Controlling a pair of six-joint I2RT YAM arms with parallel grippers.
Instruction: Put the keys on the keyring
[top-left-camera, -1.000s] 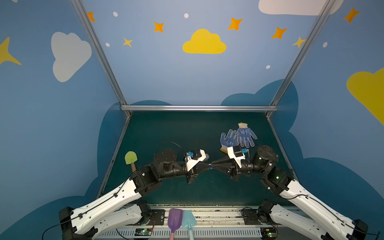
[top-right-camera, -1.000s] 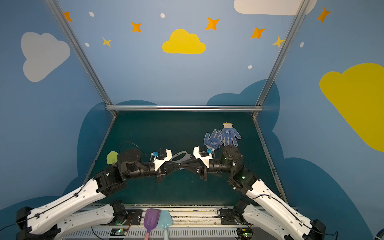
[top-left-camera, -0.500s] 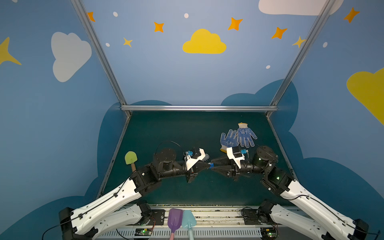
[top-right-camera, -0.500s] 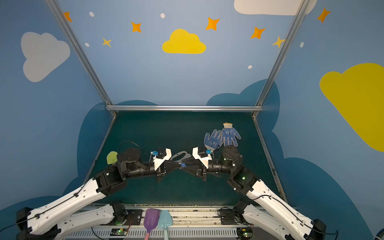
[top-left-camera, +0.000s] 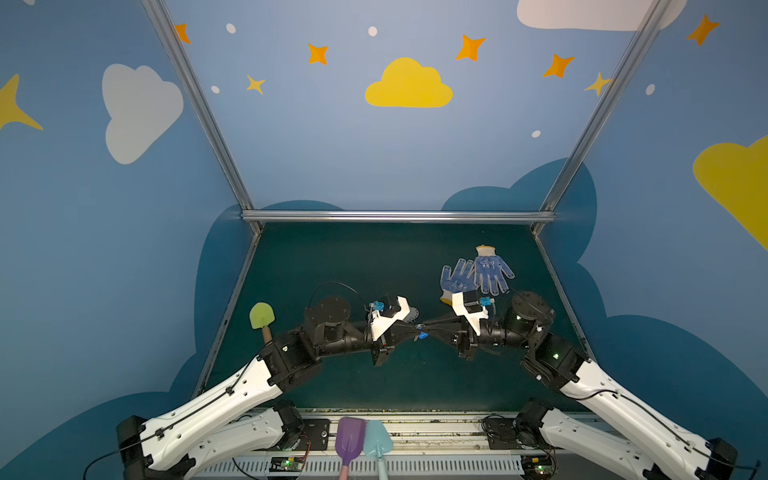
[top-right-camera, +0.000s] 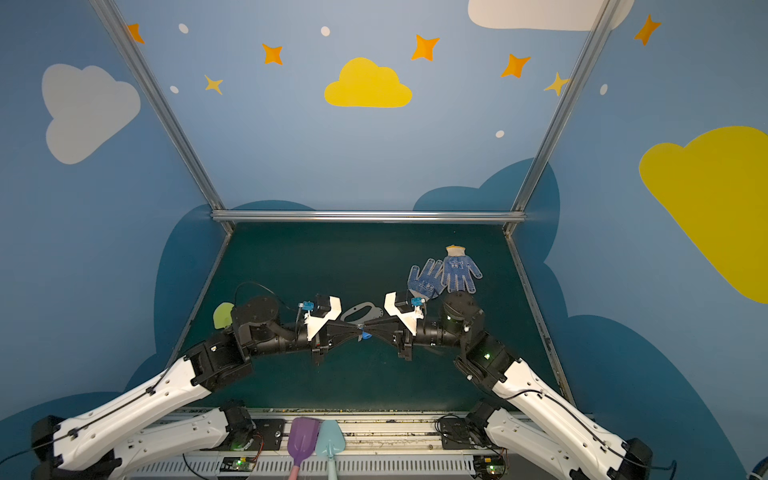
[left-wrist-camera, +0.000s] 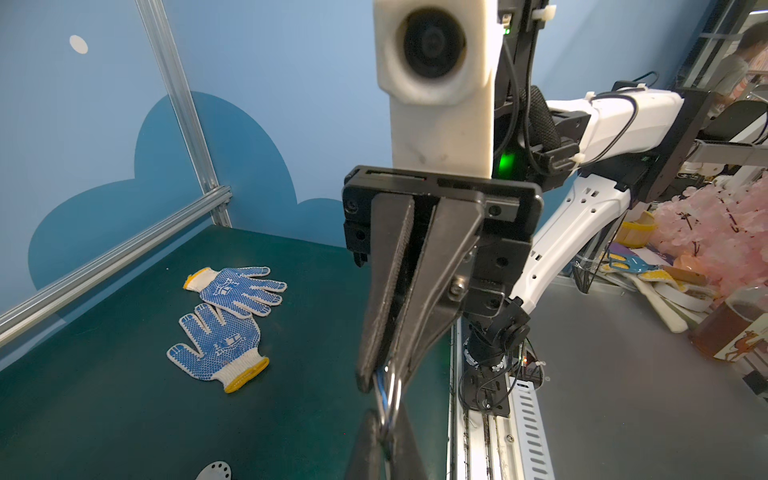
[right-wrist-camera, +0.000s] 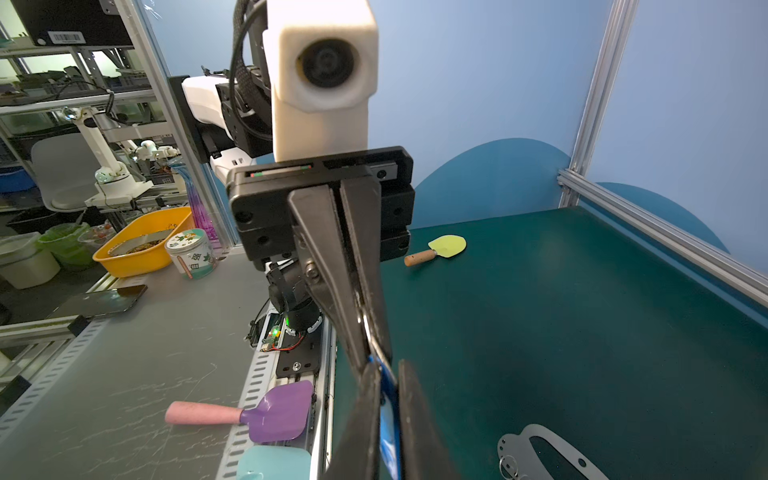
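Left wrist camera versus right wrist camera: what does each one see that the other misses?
Only the left wrist view shows the blue-dotted gloves and the right gripper head-on.
Only the right wrist view shows the green scoop, the purple scoop and the left gripper head-on.
Both show the keys pinched between the two shut grippers' tips, and part of the keyring plate lying on the green mat.
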